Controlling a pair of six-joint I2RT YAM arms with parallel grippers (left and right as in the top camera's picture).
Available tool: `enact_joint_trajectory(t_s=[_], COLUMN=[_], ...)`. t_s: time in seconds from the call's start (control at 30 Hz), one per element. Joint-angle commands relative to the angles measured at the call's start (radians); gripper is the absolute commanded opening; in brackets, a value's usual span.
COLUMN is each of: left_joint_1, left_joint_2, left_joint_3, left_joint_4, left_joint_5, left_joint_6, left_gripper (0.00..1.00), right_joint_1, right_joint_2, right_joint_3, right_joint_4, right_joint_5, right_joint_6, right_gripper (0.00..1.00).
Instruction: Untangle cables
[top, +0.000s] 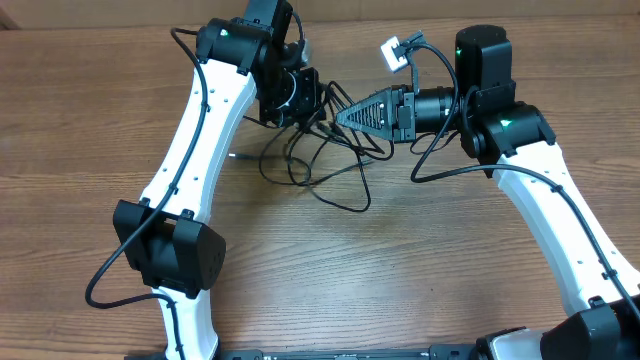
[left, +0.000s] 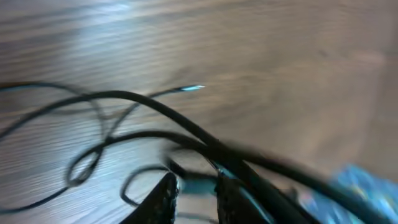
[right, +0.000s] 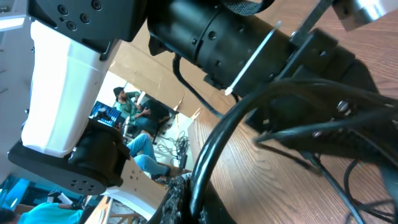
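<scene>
Both arms look alike on my screens: long white links, blocky black joints. Left arm (top: 200, 130) fills the left of the overhead frame, right arm (top: 545, 205) the right. A small green light (top: 228, 30) glows on the left arm's top joint; I see two more on the right arm. A thick black wire (top: 90, 292) loops off the lower left joint. Right gripper (top: 338, 117) is black, ribbed and wedge-shaped. A white tag (top: 393, 52) sits near top centre.

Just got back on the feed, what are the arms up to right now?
Both arms meet over a tangle of black cables toward the far side of the table. The right gripper is shut on one strand. The left gripper hangs over the pile with jaws apart. Nothing is untangled yet.
</scene>
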Motion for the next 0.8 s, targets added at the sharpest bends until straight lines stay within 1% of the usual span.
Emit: enact_joint_trajectory(t_s=[0.0, 0.1, 0.23, 0.3, 0.4, 0.47, 0.6, 0.77], left_joint_1=[-0.007, -0.007, -0.006, -0.006, -0.006, 0.001, 0.021, 0.068], left_joint_2=[-0.035, -0.035, -0.035, -0.035, -0.035, -0.036, -0.036, -0.036], left_joint_3=[0.026, 0.026, 0.026, 0.026, 0.026, 0.026, 0.026, 0.026], left_joint_4=[-0.003, -0.014, -0.018, -0.020, -0.015, -0.004, -0.006, -0.024], left_joint_5=[0.267, 0.356, 0.361, 0.365, 0.395, 0.419, 0.419, 0.423], left_joint_6=[0.171, 0.237, 0.236, 0.236, 0.236, 0.236, 0.236, 0.235], left_gripper=[0.21, 0.20, 0.16, 0.11, 0.06, 0.05, 0.04, 0.04], right_joint_1=[0.000, 0.000, 0.000, 0.000, 0.000, 0.000, 0.000, 0.000], right_joint_2=[-0.022, -0.022, -0.022, -0.021, -0.021, -0.021, -0.021, -0.021], right_joint_3=[0.030, 0.030, 0.030, 0.030, 0.030, 0.029, 0.029, 0.029], right_joint_4=[0.009, 0.009, 0.007, 0.004, -0.013, -0.054, -0.104, -0.118], right_joint_5=[0.017, 0.031, 0.050, 0.057, 0.069, 0.096, 0.138, 0.182], right_joint_6=[0.000, 0.000, 0.000, 0.000, -0.009, -0.037, -0.061, -0.064], right_gripper=[0.04, 0.04, 0.04, 0.04, 0.04, 0.04, 0.04, 0.04])
